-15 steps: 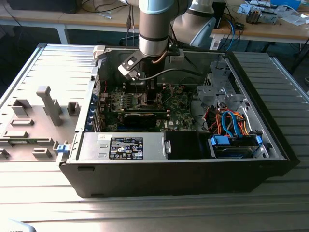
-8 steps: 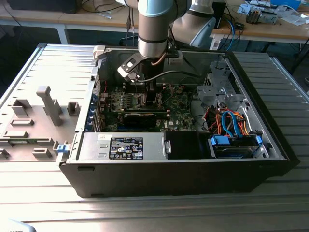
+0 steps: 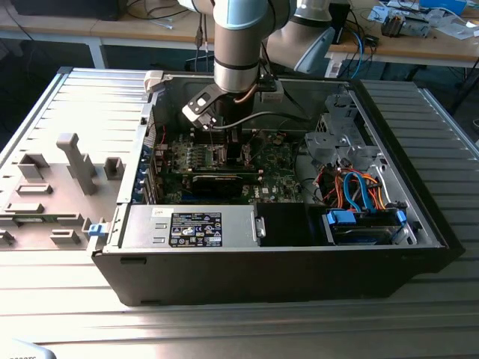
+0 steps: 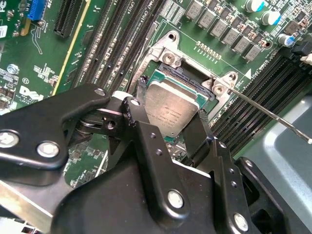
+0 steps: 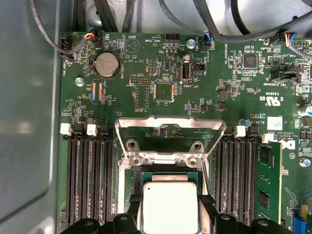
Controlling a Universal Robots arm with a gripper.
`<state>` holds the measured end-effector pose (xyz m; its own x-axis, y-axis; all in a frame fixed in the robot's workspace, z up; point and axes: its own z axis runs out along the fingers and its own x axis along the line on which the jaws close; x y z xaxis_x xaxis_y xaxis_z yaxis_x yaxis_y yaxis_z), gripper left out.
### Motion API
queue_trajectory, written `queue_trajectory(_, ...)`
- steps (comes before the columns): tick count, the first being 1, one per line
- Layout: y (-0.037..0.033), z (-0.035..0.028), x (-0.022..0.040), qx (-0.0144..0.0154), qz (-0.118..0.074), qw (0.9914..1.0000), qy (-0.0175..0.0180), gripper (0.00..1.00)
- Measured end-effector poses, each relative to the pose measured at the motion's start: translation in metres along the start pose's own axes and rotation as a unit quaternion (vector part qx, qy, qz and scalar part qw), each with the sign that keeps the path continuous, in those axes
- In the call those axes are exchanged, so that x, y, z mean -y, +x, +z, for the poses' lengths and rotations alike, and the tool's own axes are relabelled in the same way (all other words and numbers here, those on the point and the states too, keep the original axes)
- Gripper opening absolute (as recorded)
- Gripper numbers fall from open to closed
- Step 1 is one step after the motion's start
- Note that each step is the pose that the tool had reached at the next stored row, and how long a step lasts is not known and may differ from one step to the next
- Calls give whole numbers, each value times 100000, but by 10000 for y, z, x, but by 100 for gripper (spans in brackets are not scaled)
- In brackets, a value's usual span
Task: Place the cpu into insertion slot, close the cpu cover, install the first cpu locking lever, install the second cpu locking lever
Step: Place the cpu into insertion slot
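Here, in the exterior view, the gripper (image 3: 223, 142) hangs low over the green board (image 3: 281, 161), about eleven o'clock from the middle of the open case (image 3: 224, 275). In the second wrist view its fingers (image 4: 197, 134) pinch two opposite edges of the square chip (image 4: 169, 111), lying flat, metal top up, squared with the socket (image 4: 190, 80) under it. In the first wrist view the cover (image 5: 170, 123) stands swung open beside the chip.
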<state>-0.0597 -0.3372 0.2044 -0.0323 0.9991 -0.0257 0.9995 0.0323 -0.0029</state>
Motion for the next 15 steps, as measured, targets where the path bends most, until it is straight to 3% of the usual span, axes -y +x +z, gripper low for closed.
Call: queue_trajectory(15,30,16,-1,52,14,100000,5,54)
